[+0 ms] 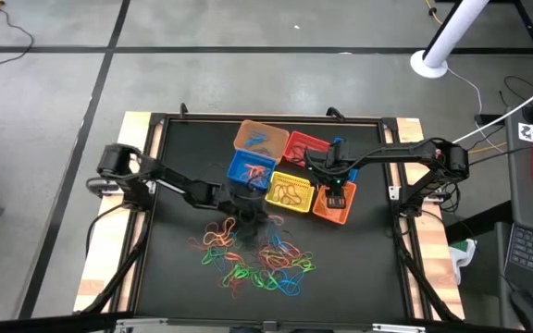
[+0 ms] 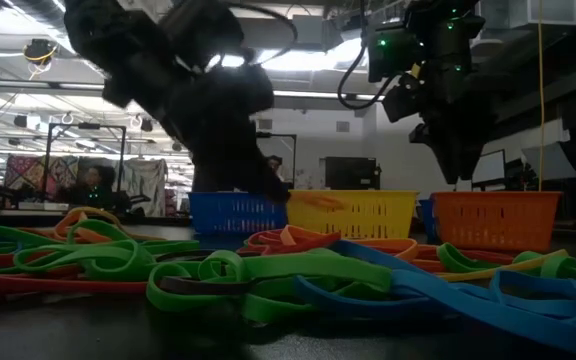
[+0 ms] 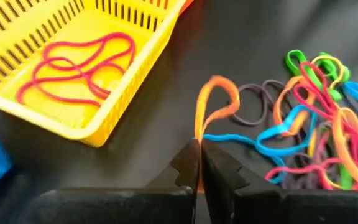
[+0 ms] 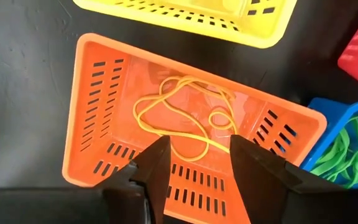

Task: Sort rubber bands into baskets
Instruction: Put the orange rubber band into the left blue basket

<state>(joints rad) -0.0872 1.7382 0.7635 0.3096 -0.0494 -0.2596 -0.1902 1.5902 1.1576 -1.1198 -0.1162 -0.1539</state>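
The left gripper [image 3: 196, 163] is moving low above the black table [image 1: 174, 268], just in front of the yellow basket [image 3: 73, 68]. Its two fingers are pressing together, and they are pinching an orange rubber band [image 3: 216, 106] right at the tips. The band is standing up in a loop from the fingers. The big pile of rubber bands [image 1: 257, 259] is lying just beside this gripper, in red, orange, yellow, green and blue. Some red bands [image 3: 73, 65] are lying inside the yellow basket.

The right gripper [image 4: 194, 155] is hanging over the orange basket [image 4: 104, 99]. Its fingers are partly open and are holding nothing. Thin yellow bands [image 4: 179, 118] are lying on the floor of that basket, right under the gripper.

The baskets are sitting close together at the back of the table. The tan basket [image 1: 259, 136] and the red basket [image 1: 305, 145] are in the far row. One blue basket [image 1: 248, 170] is touching the yellow one. Another blue basket [image 4: 347, 149] with green bands [image 4: 344, 152] in it is sitting next to the orange basket.
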